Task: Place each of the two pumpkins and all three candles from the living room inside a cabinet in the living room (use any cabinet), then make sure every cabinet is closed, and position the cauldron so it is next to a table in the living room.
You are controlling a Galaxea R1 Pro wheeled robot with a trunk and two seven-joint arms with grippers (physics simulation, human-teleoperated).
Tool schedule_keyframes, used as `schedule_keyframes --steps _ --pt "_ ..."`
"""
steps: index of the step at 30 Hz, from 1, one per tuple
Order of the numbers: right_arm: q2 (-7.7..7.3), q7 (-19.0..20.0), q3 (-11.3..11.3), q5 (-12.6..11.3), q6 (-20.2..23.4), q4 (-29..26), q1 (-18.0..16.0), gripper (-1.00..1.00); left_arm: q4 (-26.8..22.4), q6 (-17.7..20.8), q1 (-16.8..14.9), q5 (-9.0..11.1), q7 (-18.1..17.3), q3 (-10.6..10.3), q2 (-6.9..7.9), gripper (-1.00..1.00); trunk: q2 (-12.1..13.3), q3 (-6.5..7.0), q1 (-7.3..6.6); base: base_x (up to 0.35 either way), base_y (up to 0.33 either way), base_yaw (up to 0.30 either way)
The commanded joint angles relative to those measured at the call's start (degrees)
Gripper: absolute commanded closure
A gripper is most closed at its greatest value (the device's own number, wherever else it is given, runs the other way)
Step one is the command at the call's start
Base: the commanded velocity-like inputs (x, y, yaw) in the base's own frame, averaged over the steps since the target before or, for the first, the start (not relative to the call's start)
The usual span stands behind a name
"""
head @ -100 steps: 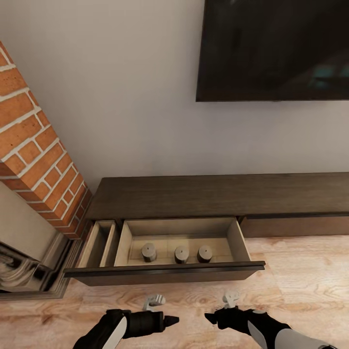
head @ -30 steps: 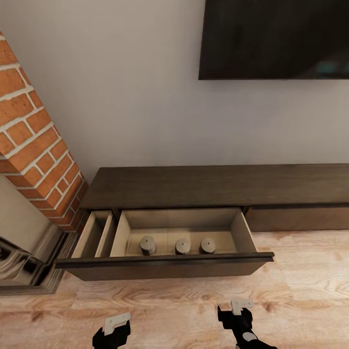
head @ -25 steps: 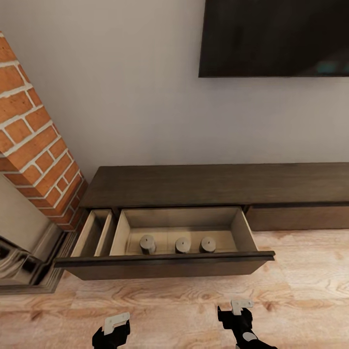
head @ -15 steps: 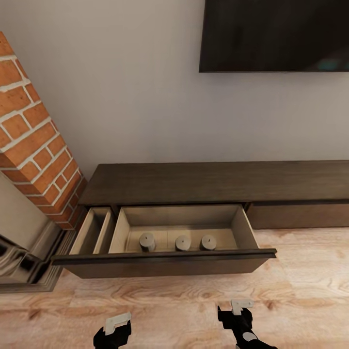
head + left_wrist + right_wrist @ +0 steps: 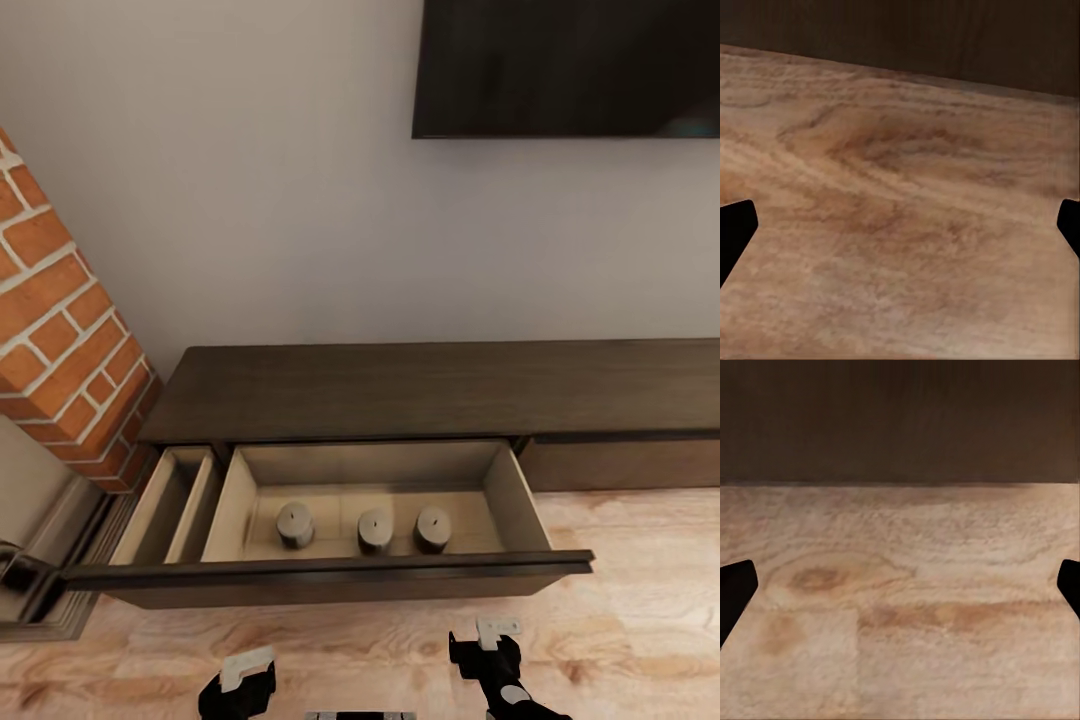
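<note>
Three stubby grey-brown candles (image 5: 295, 524) (image 5: 373, 530) (image 5: 432, 528) standing in row inside pale light-wood drawer (image 5: 515, 500) of long dark-brown wood cabinet (image 5: 420, 390), drawer pulled out. Left gripper (image 5: 900, 225) and right gripper (image 5: 900, 585) empty, fingers spread wide, low over wooden floor (image 5: 640, 600). Candle step looks done; pumpkins not seen. Next: likely pushing drawer shut.

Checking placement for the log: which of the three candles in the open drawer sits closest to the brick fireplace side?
The leftmost candle. It stands apart from the other two candles, which sit closer together toward the drawer's right half.
</note>
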Motion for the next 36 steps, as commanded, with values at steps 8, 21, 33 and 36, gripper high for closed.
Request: schedule_keyframes --steps 8,21,33,36 --pt "0.00 0.0 0.0 0.0 0.0 0.0 0.0 -1.00 0.1 0.0 0.0 0.0 -0.1 0.0 -0.04 -1.00 -0.4 -0.18 0.23 0.328 -0.076 0.000" --pt "0.00 0.0 0.0 0.0 0.0 0.0 0.0 -1.00 0.1 0.0 0.0 0.0 -0.1 0.0 -0.09 -1.00 -0.4 -0.18 0.23 0.321 -0.019 0.000" --pt "-0.03 0.0 0.0 0.0 0.0 0.0 0.0 -1.00 0.0 0.0 0.0 0.0 -0.1 0.0 -0.09 -1.00 -0.4 -0.18 0.23 0.265 0.000 0.000" --pt "-0.06 0.0 0.0 0.0 0.1 0.0 0.0 -1.00 0.0 0.0 0.0 0.0 -0.1 0.0 -0.09 -1.00 -0.4 -0.18 0.23 0.242 0.000 0.000"
